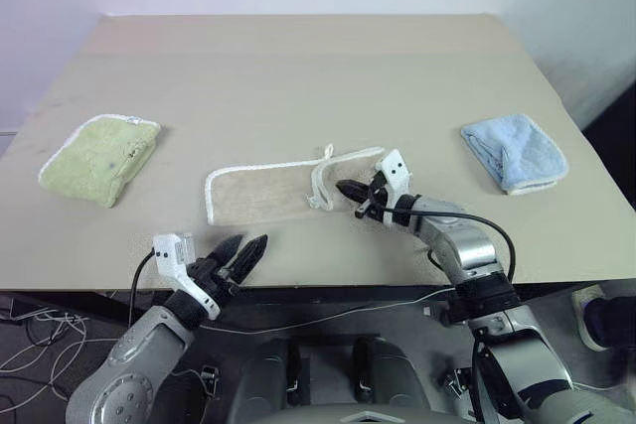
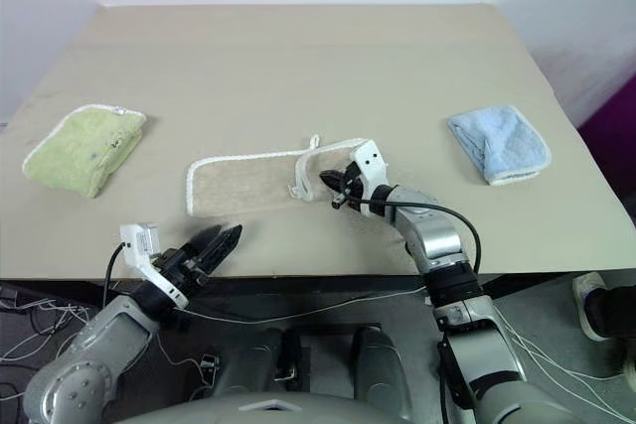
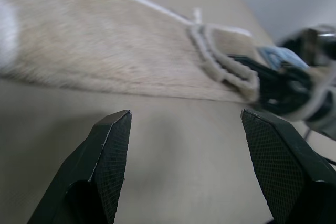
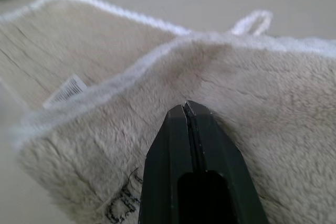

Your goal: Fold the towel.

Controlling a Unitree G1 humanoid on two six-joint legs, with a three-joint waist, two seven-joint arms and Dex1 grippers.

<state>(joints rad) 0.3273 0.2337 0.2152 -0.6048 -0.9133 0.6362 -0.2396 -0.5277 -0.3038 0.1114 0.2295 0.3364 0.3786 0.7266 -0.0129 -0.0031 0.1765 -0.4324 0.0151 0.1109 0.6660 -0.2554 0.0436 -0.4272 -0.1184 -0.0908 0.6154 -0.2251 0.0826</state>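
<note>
The towel (image 1: 266,194) lies flat near the front edge of the table (image 1: 298,67), a long beige strip with white corded edging. Its right end is turned up and folded back a little over itself, with a small white loop (image 4: 253,21) sticking out at the far side of that fold.

The right gripper (image 1: 347,189) sits right at that raised end, pointing toward the robot's left along the towel. Its two black fingers (image 4: 191,145) are pressed tight together, tips buried against the plush of the folded flap. From the wrist view the cloth bunches around the tips, but whether a layer is actually pinched between them I cannot tell. Past the fingertips the rest of the towel stretches away flat, and a small white label (image 4: 65,89) shows on the lower layer just under the lifted edge.

The left gripper (image 1: 244,249) hangs at the table's front edge, nearer the robot than the towel and apart from it, holding nothing. Its fingers (image 3: 107,161) stand spread wide, aimed forward and to the right, so the towel's near long edge lies just ahead of them and the folded end with the other gripper sits further off to their right.

A folded green towel (image 1: 99,156) lies well away beyond the left gripper, toward the table's left side. A folded blue towel (image 1: 515,151) lies well off to the right of the right gripper.
</note>
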